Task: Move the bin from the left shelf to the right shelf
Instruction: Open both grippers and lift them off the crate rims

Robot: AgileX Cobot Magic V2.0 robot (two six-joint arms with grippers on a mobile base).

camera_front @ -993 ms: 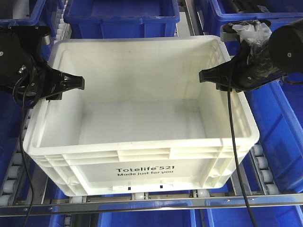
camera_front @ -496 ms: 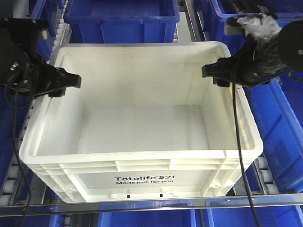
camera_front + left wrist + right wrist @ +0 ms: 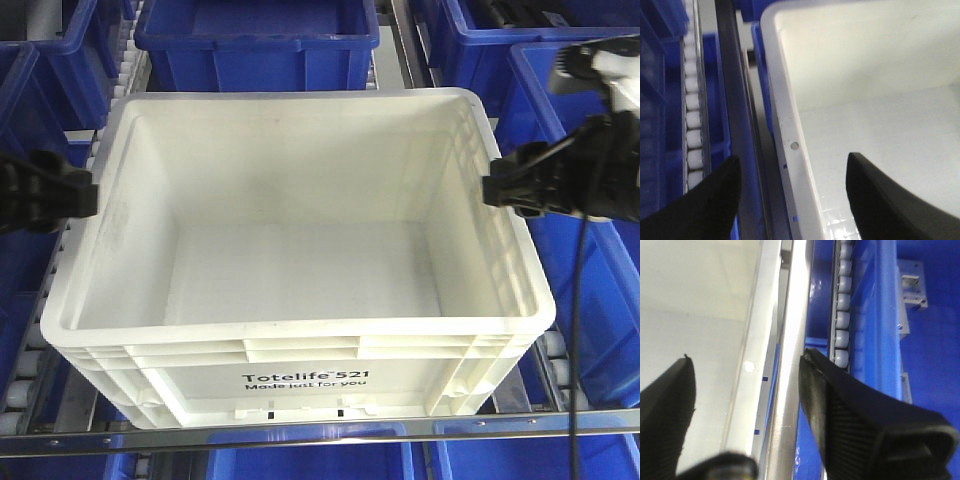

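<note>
1. Front view: the bin [image 3: 300, 240], a big white tote, sits empty on the roller shelf [image 3: 555, 375] with blue bins [image 3: 255, 35] crowded around it. The left claw [image 3: 85, 195] hangs at the bin's left rim and the right claw [image 3: 492, 188] at its right rim, the bin lying between the two. Whether either claw is spread or closed cannot be told from this angle.

2. Left wrist view: the left claw [image 3: 792, 185] stands spread wide, gripping nothing. The bin's rim [image 3: 785, 125] runs straight between its two fingers, the white interior past the inner finger, a grey shelf rail [image 3: 735, 100] and rollers [image 3: 691, 110] past the outer one.

3. Right wrist view: the right claw [image 3: 745, 385] is likewise spread and empty, straddling the bin's right rim [image 3: 752, 340]; a metal rail [image 3: 792, 340] lies just beside the outer finger.

4. Handling, as a judgement: the empty tote is probably light but bulky, its moulded plastic stiff and smooth. The thick ribbed rim on opposite sides looks the best hold; one-sided gripping would likely tilt it.
</note>
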